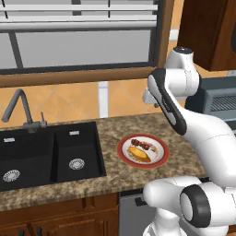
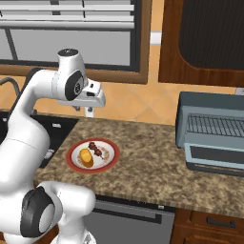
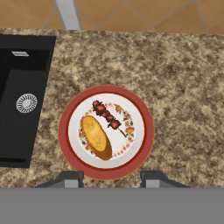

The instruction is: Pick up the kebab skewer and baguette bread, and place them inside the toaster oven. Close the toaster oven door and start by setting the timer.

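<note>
**Gripper hanging over the plate, oven door down**

Two dark finger tips [image 3: 72, 179] are poking up at the bottom edge of the hand view, cut off low so that little beyond their upper ends is showing. They are standing well apart with nothing between them, so the gripper [image 3: 111, 180] is reading as released and holding nothing. In the right base view the hand is showing side-on as a white block, and its fingers are too small and shadowed to make out there.

Just beyond the tips, the plate [image 3: 146, 144], red-rimmed with a white centre, is sitting on the speckled counter [image 3: 183, 87]. The baguette bread [image 3: 96, 137] is lying across its left half, and the kebab skewer [image 3: 107, 115] is lying slantwise just beside it toward the upper right; whether the two are touching is hard to tell. From the base views both are shrinking to small blobs on the plate.

Left of the plate, the black sink [image 3: 22, 109] is running out of frame, with one drain showing. The faucet [image 1: 20, 108] is standing behind it in the left base view.

Well to the right along the counter, the toaster oven [image 2: 209, 121] is sitting with its wire rack exposed. The toaster oven door [image 2: 214, 157] is hanging folded down in front; its right end is cut off by the frame edge, and any timer knob is lying out of sight. In the left base view the arm is covering only a lower part of the oven, and the frame edge is cutting off its right side.
</note>
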Available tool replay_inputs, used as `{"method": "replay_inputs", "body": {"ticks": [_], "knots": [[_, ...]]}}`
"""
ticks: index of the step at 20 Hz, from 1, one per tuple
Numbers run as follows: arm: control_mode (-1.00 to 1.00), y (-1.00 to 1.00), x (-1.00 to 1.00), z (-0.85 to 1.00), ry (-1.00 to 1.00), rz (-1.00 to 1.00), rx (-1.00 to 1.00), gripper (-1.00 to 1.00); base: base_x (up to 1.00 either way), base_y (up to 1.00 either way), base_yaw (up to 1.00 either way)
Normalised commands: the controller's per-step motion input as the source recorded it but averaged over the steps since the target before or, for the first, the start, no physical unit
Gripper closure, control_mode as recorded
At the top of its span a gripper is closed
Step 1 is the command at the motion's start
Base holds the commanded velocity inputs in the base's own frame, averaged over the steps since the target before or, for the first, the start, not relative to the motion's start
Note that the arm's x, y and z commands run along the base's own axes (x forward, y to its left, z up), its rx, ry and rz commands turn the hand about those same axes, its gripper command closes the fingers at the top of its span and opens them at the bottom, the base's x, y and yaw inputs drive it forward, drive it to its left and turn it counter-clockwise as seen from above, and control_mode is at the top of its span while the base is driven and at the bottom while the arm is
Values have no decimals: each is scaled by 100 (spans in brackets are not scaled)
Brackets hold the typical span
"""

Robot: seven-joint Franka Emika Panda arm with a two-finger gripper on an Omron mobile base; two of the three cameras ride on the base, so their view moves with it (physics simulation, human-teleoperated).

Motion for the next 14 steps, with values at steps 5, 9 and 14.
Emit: {"method": "replay_inputs", "body": {"ticks": [5,9,14], "knots": [[100,0,0,0,0,0,0,-100,0,0,0],[100,0,0,0,0,0,0,-100,0,0,0],[100,0,0,0,0,0,0,-100,0,-64,0]]}}
